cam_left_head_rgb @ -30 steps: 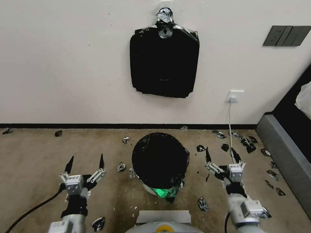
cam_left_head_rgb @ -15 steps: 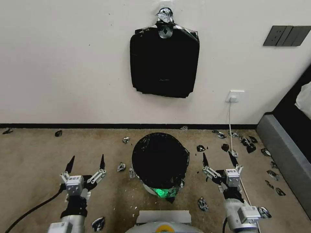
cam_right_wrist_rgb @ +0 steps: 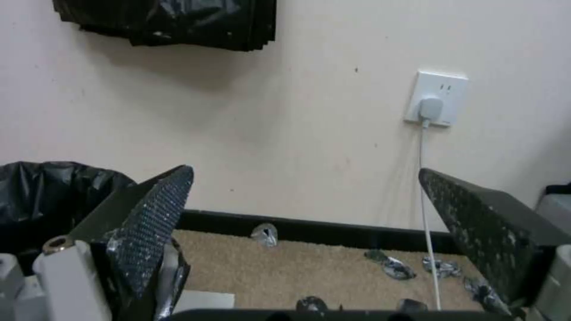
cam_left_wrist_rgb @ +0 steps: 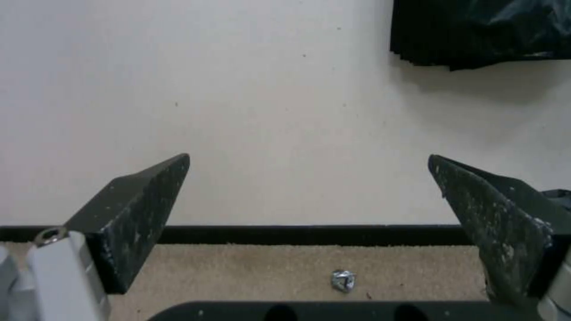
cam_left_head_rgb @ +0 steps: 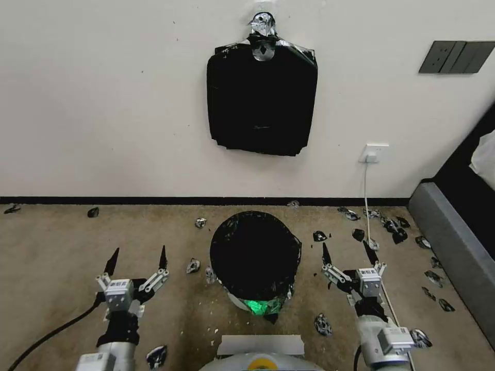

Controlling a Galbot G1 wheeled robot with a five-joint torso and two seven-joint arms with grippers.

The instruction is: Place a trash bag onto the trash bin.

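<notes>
Cream wall (cam_left_head_rgb: 103, 103) and beige carpet (cam_left_head_rgb: 62, 247) seen behind, trash bag (cam_left_head_rgb: 255, 252) draped over trash bin (cam_left_head_rgb: 242, 301) at centre, left pincer (cam_left_head_rgb: 136, 256) spread open left of it, right pincer (cam_left_head_rgb: 346, 250) spread open right, both empty.

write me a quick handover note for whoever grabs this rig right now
Left gripper: open, empty, held low over the carpet to the left of the trash bin.
Right gripper: open, empty, held low to the right of the bin.
Trash bag: already over the bin's mouth, draped down its sides; the bin's white body shows below the bag at the front.
Stack of spare bags hangs taped on the wall behind; torn black scraps litter the carpet.
Done: bag looks fitted, both grippers clear.
Left: check the bag sits evenly round the rim; far side is hidden.
</notes>
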